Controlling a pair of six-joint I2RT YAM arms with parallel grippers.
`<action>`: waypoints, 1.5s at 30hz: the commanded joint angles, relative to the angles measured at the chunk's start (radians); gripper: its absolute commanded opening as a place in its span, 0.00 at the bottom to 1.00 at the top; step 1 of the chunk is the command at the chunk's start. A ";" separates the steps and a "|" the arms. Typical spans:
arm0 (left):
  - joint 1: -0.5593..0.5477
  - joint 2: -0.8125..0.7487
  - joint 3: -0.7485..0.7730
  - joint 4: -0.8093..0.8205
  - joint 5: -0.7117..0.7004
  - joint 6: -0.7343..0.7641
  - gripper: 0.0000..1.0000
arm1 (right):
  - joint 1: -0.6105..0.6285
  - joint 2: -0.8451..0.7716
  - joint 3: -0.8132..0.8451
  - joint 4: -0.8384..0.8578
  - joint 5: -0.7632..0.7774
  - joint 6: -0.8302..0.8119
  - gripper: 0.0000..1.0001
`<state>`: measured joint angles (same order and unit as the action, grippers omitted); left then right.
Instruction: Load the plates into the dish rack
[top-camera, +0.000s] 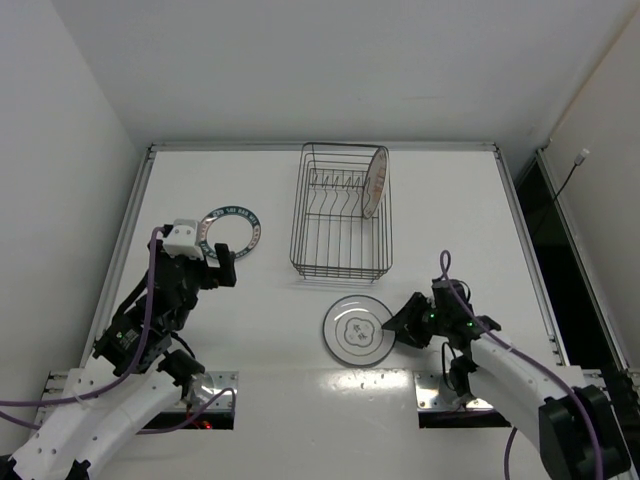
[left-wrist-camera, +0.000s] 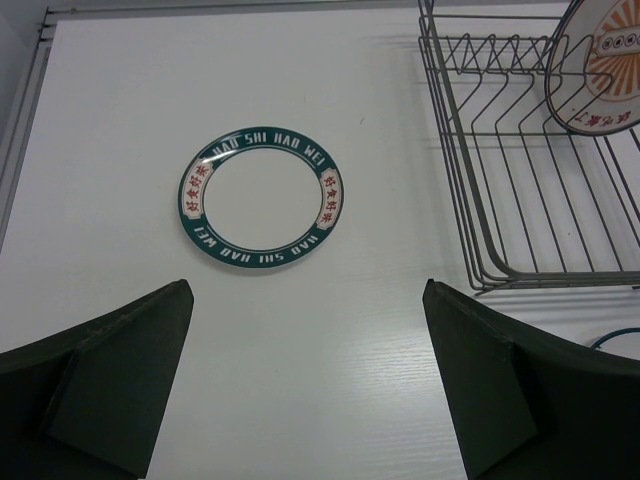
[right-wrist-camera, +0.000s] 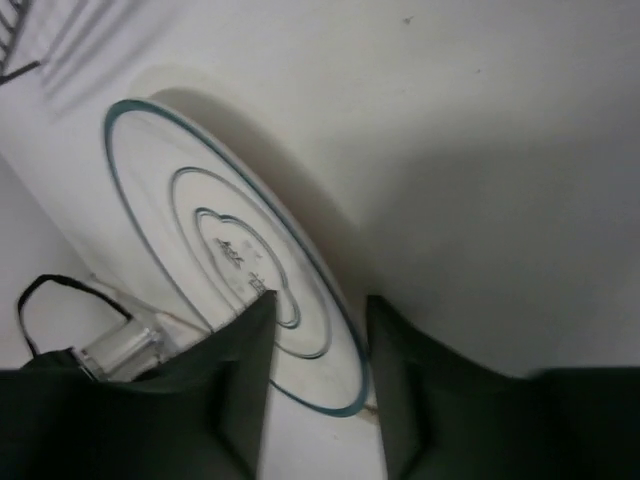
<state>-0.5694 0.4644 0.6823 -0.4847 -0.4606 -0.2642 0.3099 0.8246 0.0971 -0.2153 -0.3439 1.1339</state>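
Note:
The black wire dish rack (top-camera: 340, 262) stands at the table's middle back. The orange sunburst plate (top-camera: 375, 182) stands upright between its prongs at the right end; it also shows in the left wrist view (left-wrist-camera: 600, 70). The dark-blue rimmed plate (top-camera: 230, 232) lies flat to the left of the rack. My left gripper (top-camera: 215, 262) is open and empty, just short of that plate (left-wrist-camera: 262, 200). The grey-rimmed plate (top-camera: 356, 330) lies in front of the rack. My right gripper (top-camera: 400, 325) is closed over its right rim, one finger on the face (right-wrist-camera: 200, 210) and one under the edge.
The rack's near left corner (left-wrist-camera: 480, 280) is close to the right of my left fingers. The table's left edge (top-camera: 135, 230) and right edge (top-camera: 520, 240) have raised rails. White walls surround the table.

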 joint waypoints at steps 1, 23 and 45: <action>-0.009 -0.007 0.022 0.018 0.000 -0.003 1.00 | 0.006 0.056 -0.097 -0.031 0.055 0.013 0.29; -0.009 -0.007 0.022 0.018 0.000 -0.003 1.00 | 0.133 -0.164 0.565 -0.454 0.177 -0.565 0.00; -0.009 0.002 0.013 0.028 0.010 0.006 1.00 | 0.241 1.027 1.839 -0.483 1.244 -0.637 0.00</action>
<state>-0.5694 0.4648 0.6819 -0.4843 -0.4576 -0.2634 0.5365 1.8156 1.8549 -0.6701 0.6754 0.5236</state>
